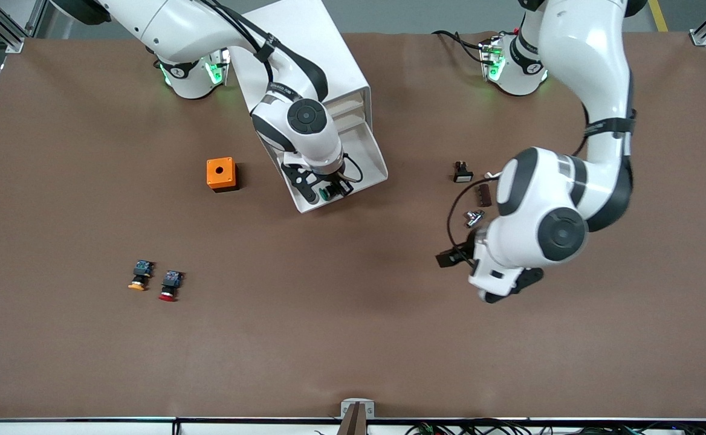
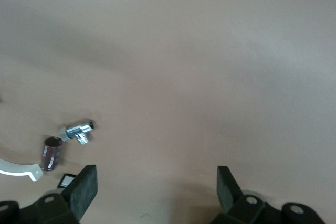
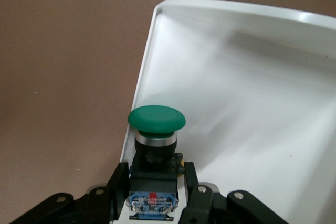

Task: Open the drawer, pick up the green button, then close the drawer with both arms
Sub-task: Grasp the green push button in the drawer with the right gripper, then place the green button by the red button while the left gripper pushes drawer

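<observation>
Right gripper [image 3: 156,182] pinching button [image 3: 156,129] in drawer [image 1: 370,158]; left gripper [image 2: 156,187] spread (waiting).

Drawer [image 1: 365,158] pulled open – right arm [image 1: 304,130] fills its mouth

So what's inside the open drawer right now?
The green button, gripped by the right gripper near the drawer front corner. The rest visible is bare; the arm hides part from the front.
</observation>
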